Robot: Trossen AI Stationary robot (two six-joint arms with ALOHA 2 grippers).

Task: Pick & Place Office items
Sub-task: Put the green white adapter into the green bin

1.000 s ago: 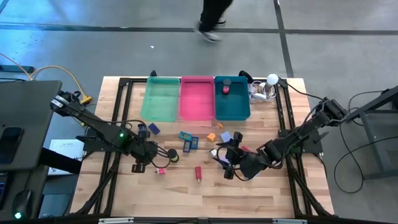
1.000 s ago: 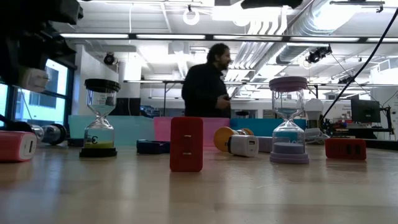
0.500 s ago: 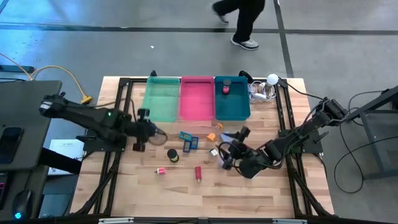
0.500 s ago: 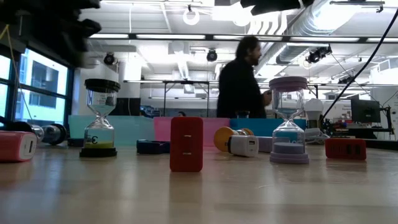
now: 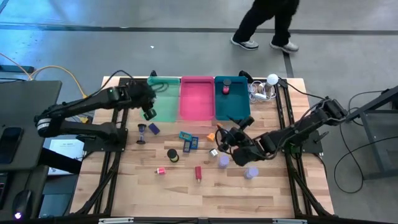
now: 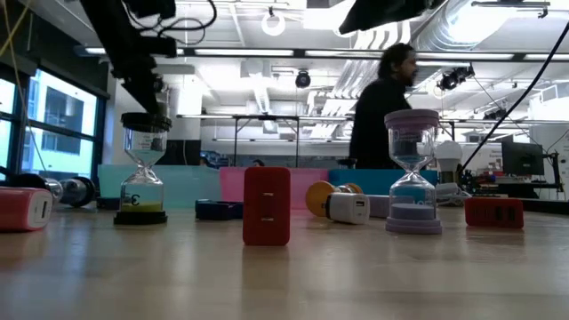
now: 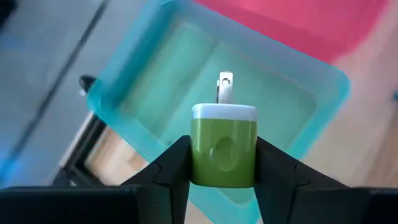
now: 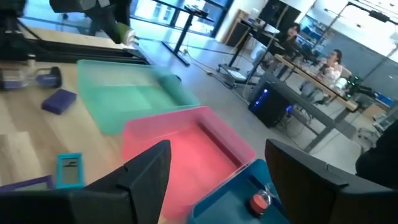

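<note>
My left gripper (image 5: 148,112) hangs over the near left part of the green tray (image 5: 160,99), shut on a green charger plug (image 7: 224,152) with a white end and metal prongs. My right gripper (image 5: 227,140) stands open above the table's middle right, nothing between its fingers (image 8: 146,177), and faces the trays. On the wood stand or lie a red block (image 5: 198,173), blue clips (image 5: 185,135), a black cylinder (image 5: 186,147), lavender cylinders (image 5: 223,161), a lavender block (image 5: 153,129) and an orange piece (image 5: 211,137). My left gripper pinches the plug's green body (image 7: 202,155) by two opposite sides between its two fingers. The white end and prongs (image 7: 225,87) point away from the gripper. The fingers slant downward from above. The plug is lifted clear, above the green tray's floor (image 7: 168,106).
The pink tray (image 5: 196,98) and the teal tray (image 5: 231,102), which holds a red and a black piece, stand right of the green one. A white ball with cables (image 5: 272,79) sits at the far right corner. A person (image 5: 267,25) walks beyond the far edge.
My left gripper has swung from the table's near left up toward the far edge, turning as it went, and now hangs over the green tray. My right gripper has shifted a little toward the far edge and turned toward the trays, uncovering two lavender cylinders. The person has walked rightward.
</note>
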